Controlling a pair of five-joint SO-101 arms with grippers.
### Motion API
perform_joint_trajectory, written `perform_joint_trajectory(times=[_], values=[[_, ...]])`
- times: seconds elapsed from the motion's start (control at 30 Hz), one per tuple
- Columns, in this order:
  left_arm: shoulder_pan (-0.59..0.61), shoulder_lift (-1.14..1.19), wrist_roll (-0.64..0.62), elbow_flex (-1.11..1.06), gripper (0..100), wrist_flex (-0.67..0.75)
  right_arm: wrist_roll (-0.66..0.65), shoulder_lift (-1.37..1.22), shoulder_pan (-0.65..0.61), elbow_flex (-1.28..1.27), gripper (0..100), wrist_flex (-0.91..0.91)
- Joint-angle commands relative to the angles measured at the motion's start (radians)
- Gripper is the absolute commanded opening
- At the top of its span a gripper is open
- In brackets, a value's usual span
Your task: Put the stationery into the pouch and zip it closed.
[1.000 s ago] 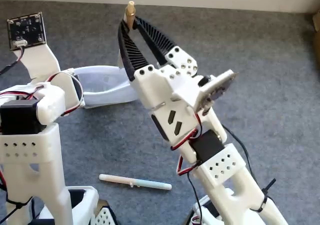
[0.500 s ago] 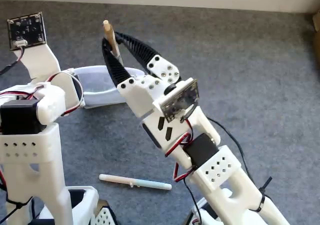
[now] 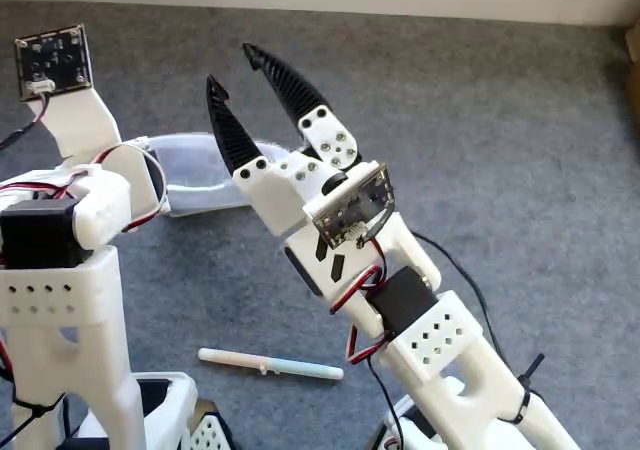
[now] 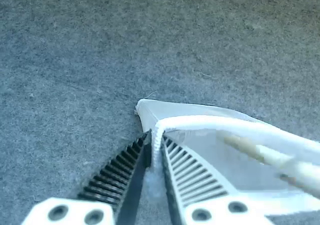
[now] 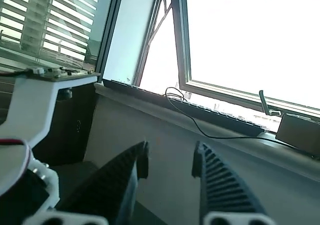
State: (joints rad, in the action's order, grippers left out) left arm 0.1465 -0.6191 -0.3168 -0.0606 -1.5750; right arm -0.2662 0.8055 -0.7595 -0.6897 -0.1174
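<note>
Pinching the pouch (image 4: 210, 121) rim, left hand (image 4: 154, 141); beige stick (image 4: 270, 157) inside; right hand (image 3: 231, 66) spread, empty.

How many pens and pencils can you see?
2. A slim white pen lies on the grey carpet; a beige wooden pencil sits inside the translucent plastic pouch. Others may be hidden deeper inside it.

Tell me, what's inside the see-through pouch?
One pale stick, maybe a pencil, lies inside the pouch. The left pincer gripping the rim covers part of the inside.
</note>
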Motion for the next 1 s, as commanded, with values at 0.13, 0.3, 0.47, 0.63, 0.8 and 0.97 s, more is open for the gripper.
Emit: perform_joint_trajectory(times=[0.13,0.3,0.47,0.63,0.8,0.97], values=[[0.012,-0.015,0.006,0.01,1,0.002,-0.011,0.01,-0.008,0.007,14.6,0.005],[0.012,-0.015,0.006,0.01,1,0.002,-0.011,0.008,-0.008,0.007,14.6,0.005],[0.013,-0.015,0.034,0.01,1,0.0,-0.011,0.022,-0.012,0.012,14.6,0.015],[0.082,-0.016,0.04,0.012,1,-0.002,-0.009,0.124,-0.013,0.018,14.6,0.214],[0.16,-0.016,0.041,0.013,1,0.002,-0.009,0.182,-0.012,0.045,14.6,0.245],[0.237,-0.016,0.04,0.01,1,-0.002,-0.009,0.18,-0.001,0.048,14.6,0.26]])
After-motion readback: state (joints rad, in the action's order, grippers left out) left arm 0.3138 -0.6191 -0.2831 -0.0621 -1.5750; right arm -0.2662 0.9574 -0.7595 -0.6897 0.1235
